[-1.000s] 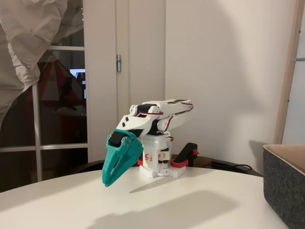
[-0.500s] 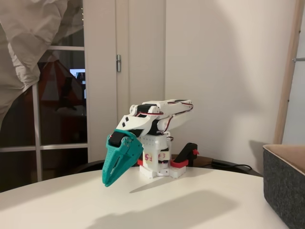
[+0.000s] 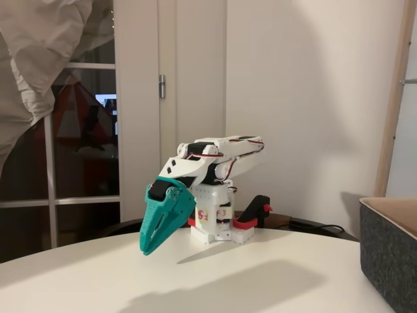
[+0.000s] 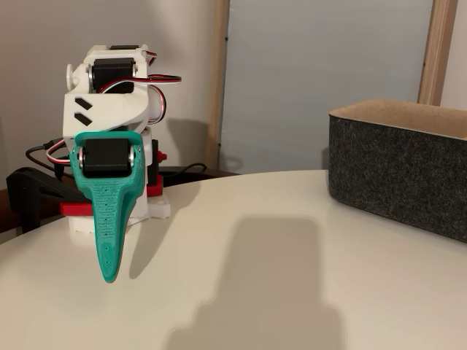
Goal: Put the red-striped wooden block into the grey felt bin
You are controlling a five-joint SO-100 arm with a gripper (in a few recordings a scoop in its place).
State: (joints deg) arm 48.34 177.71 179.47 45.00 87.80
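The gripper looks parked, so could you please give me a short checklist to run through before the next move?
1. Gripper shut and holding nothing: ok, in both fixed views.
2. Gripper tip off the table: ok, it hangs just above the surface.
3. Grey felt bin upright with its top open: ok.
4. Bin standing apart from the arm: ok.
5. Red-striped wooden block located: cannot tell where it lies.
6. Inside of the bin free: cannot tell, since its walls hide the floor.
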